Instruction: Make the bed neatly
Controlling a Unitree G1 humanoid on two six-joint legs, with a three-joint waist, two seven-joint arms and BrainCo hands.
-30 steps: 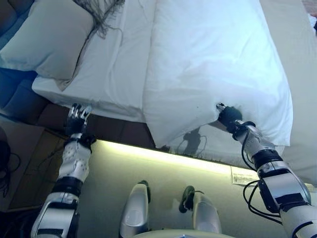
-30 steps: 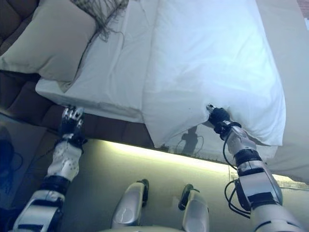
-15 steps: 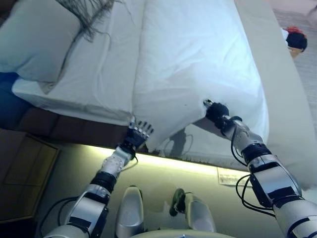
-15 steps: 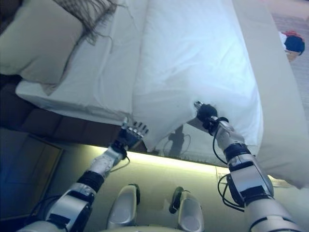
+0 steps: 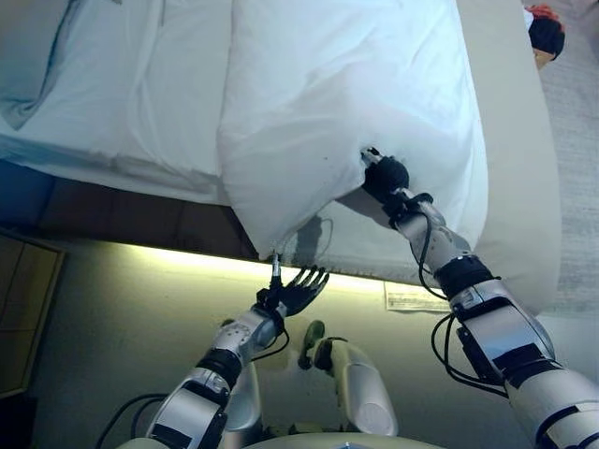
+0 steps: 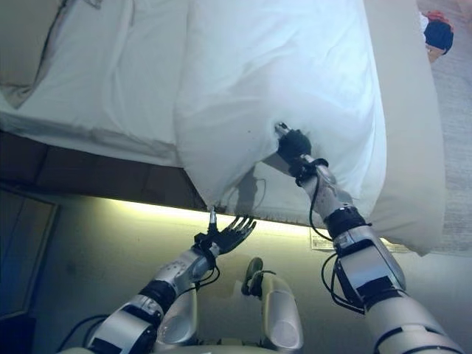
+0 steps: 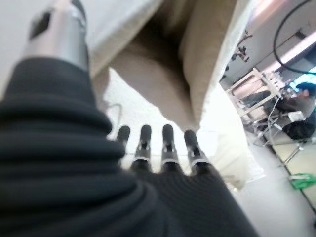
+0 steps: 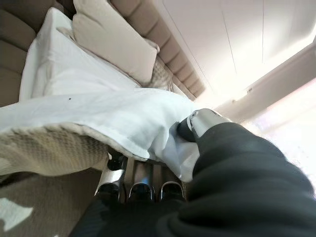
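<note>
I see the white duvet point(image 5: 346, 94) draped over the bed edge, its long axis running away from both hands. My right hand point(image 5: 384, 175) pinches its hem, thumb over cloth, fingers under. The hanging corner point(image 6: 210, 199) lies just above my left hand point(image 6: 228, 236) (fingers spread, holding nothing).

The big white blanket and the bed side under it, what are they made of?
The white duvet looks like soft matte cotton cloth with puffy filling: it wrinkles and bunches where the right hand pinches it, and sags at the free corner above the open left hand. The bed base looks like dark brown padded upholstery, perhaps leather-like; I can't tell for sure.
</note>
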